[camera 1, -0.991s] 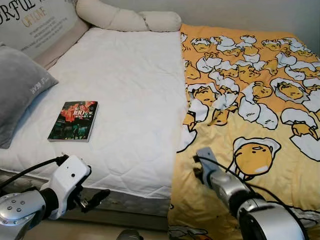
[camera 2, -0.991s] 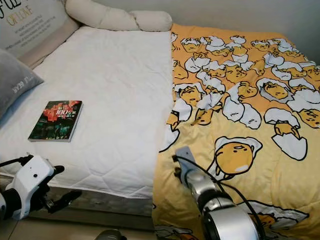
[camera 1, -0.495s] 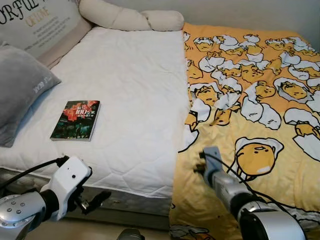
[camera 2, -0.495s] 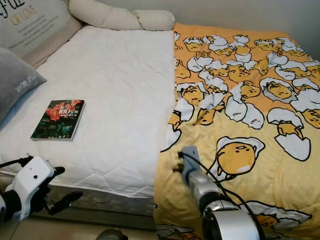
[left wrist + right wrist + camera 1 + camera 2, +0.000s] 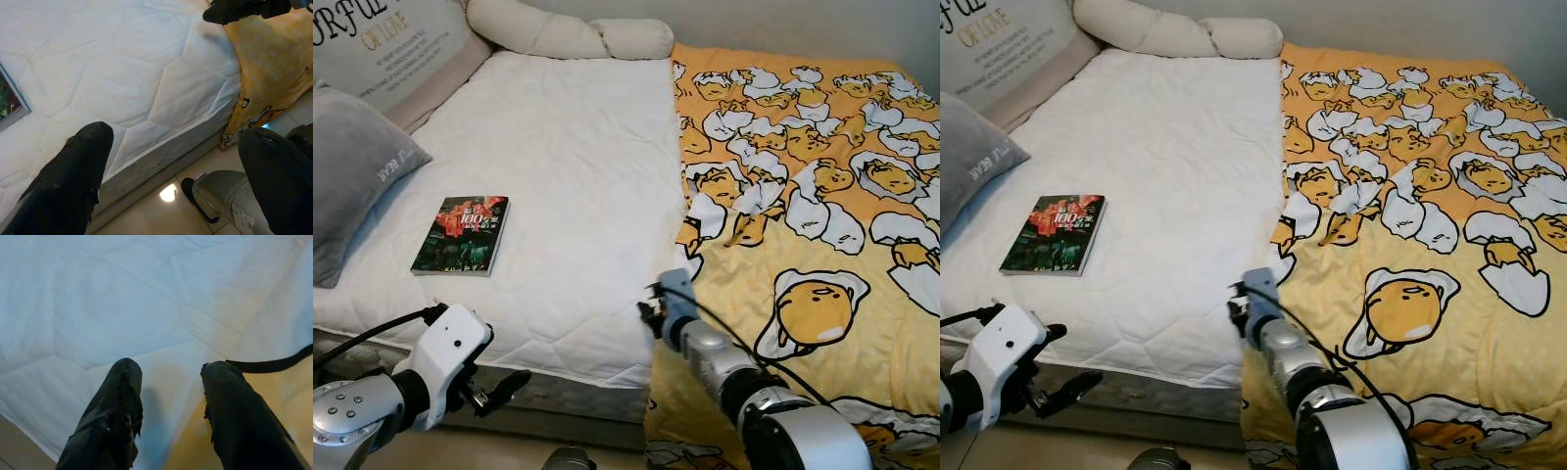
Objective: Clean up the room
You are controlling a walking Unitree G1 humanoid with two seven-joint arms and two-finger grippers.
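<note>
Right gripper (image 5: 166, 382) at quilt (image 5: 822, 196) edge, jaws parted, left gripper (image 5: 171, 161) low

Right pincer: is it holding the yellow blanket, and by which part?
Nothing is held. The right pincer is open above the yellow blanket edge, on the white mattress.

Book (image 5: 460, 236) flat on white mattress (image 5: 578, 176)

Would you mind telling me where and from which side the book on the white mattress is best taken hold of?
Probably the book's near short edge, approached from the foot side of the mattress. It lies flat with that edge facing the robot, so one finger would have to slide under it. The left gripper, open above the mattress edge, is nearer than the right gripper, open by the yellow blanket.
</note>
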